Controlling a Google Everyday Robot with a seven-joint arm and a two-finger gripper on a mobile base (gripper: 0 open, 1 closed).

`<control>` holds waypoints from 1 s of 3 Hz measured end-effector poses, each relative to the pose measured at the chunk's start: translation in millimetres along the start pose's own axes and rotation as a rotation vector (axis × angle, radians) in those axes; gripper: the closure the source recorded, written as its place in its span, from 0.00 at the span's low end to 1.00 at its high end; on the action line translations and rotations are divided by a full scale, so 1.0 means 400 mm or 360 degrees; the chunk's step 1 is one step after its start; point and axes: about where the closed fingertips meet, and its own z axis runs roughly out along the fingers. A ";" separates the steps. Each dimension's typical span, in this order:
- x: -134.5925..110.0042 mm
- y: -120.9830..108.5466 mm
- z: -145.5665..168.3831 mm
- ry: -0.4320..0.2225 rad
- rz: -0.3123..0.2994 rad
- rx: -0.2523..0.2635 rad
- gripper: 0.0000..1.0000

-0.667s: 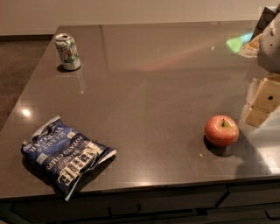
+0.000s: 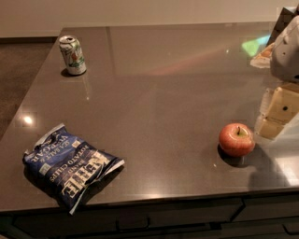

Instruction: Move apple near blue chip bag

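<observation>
Lying crumpled near the glossy dark countertop's (image 2: 163, 102) front-left edge, the navy-blue foil chip bag (image 2: 70, 169) shows white lettering; the smooth round red-orange apple (image 2: 237, 139) sits well apart, front-right; the cream-coloured blocky gripper (image 2: 273, 120) hangs just beside it, fully open; a green-and-white cylindrical soda can (image 2: 73, 55) stands far-left.

Single view. The camera looked down at a slant from above the near edge of the countertop (image 2: 177, 93), facing its far edge and the wall (image 2: 140, 11). The gripper (image 2: 276, 116) stood at the right margin, partly cut off. The apple (image 2: 237, 138) lay just left of it; the blue chip bag (image 2: 70, 165) and the can (image 2: 72, 55) lay well to its left.
</observation>
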 end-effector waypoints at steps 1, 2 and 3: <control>-0.001 0.022 0.053 -0.0025 -0.0006 -0.0088 0.00; 0.004 0.040 0.114 -0.0077 -0.0013 -0.0156 0.00; 0.016 0.054 0.176 -0.0117 -0.0022 -0.0211 0.00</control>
